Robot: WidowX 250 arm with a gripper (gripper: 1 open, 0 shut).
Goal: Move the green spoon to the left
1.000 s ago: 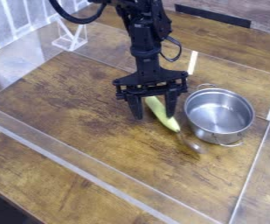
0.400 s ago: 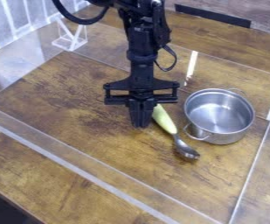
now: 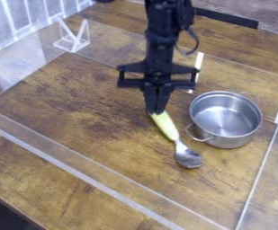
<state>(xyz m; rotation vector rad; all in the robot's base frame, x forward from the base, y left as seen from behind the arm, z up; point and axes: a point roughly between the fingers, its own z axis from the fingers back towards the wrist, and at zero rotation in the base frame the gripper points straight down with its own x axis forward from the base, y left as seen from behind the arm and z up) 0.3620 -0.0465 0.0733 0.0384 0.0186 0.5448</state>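
The green spoon has a yellow-green handle and a small silver bowl. It slants just left of the steel pot. My gripper points straight down with its fingers together near the handle's upper end. That end is on the wooden table. The silver bowl is low at the lower right, and I cannot tell whether it still touches the wood.
A round steel pot stands right of the spoon, close to it. A thin white stick lies behind the pot. A clear plastic stand sits at the back left. Bare wood stretches to the left of the gripper.
The open fingers have shut. The gripper has since risen.
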